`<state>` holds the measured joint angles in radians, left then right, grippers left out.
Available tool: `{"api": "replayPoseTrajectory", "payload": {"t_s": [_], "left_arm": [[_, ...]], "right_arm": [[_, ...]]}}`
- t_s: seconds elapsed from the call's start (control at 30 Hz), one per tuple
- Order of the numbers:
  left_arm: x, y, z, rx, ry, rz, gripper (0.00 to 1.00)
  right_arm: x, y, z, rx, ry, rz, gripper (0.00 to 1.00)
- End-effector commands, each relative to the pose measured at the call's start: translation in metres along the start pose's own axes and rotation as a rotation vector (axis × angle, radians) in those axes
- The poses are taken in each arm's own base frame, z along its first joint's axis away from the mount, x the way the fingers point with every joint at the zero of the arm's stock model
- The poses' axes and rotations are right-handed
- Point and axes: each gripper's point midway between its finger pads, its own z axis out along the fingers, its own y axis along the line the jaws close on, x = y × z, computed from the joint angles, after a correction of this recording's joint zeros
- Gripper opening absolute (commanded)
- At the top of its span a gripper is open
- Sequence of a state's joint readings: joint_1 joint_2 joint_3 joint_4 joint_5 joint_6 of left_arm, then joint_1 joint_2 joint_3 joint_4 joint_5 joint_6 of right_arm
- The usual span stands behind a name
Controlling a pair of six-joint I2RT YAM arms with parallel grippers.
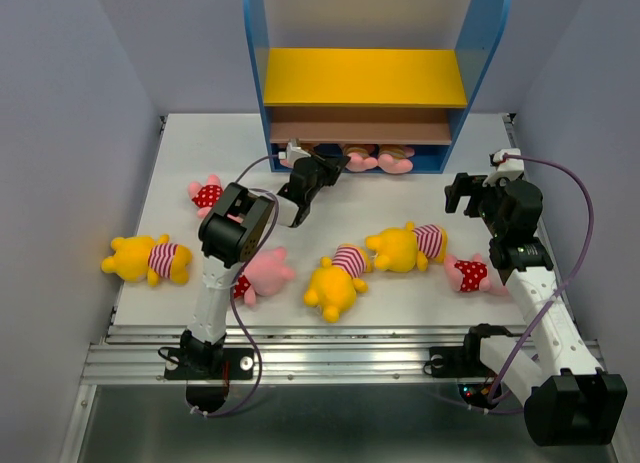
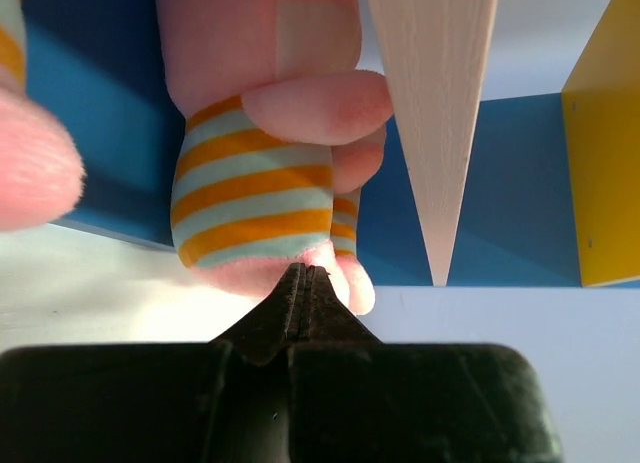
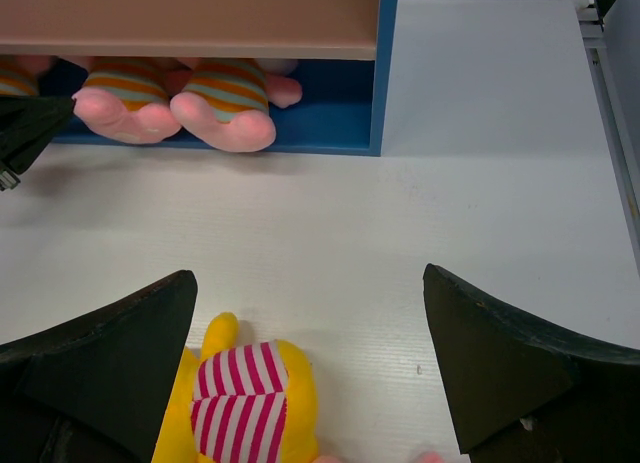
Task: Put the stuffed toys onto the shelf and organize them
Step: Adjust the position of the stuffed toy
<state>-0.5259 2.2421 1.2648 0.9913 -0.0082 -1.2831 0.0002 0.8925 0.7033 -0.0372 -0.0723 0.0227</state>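
Six toys lie loose on the table (image 1: pixel 190 143) in the overhead view, all of them behind the left tool (image 1: pixel 336 165), which reaches to the mouth of the bottom tier of the shelf (image 1: pixel 257 73). The striped pigs (image 1: pixel 375 161) stored there sit just ahead of it and to its right. The right tool (image 1: pixel 468 195) hangs well apart from the shelf, with a yellow bear (image 1: pixel 405 246) near it on its left. In the left wrist view the left tool (image 2: pixel 305 275) is shut tight, with nothing showing between its jaws. Its tip touches the lower edge of one striped pig (image 2: pixel 255 198), which stands directly ahead against the shelf's blue back, and the pale middle board (image 2: pixel 432 113) runs just to one side. We judge this to be a nudge that seats the pig deeper. It is best done low, straight and slow, so the pig slides rather than topples onto its neighbour, and with the tip kept clear of the board's edge. In the right wrist view the right tool (image 3: pixel 308 283) stands wide open and holds nothing. The yellow bear (image 3: pixel 245 408) lies beneath it, nearer its left finger, and the stored pigs (image 3: pixel 225 103) are well ahead and to the left.
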Motion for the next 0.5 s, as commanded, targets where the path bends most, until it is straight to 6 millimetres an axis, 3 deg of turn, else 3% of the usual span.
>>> {"api": "replayPoseTrajectory", "payload": {"t_s": [0.0, 0.47], "left_arm": [[-0.021, -0.037, -0.004, 0.094, -0.042, 0.013, 0.0], [-0.032, -0.024, -0.007, 0.065, -0.055, 0.011, 0.0]], "right_arm": [[-0.009, -0.002, 0.003, 0.004, -0.047, -0.011, 1.0], [-0.007, -0.002, 0.004, 0.003, -0.039, -0.012, 1.0]]}}
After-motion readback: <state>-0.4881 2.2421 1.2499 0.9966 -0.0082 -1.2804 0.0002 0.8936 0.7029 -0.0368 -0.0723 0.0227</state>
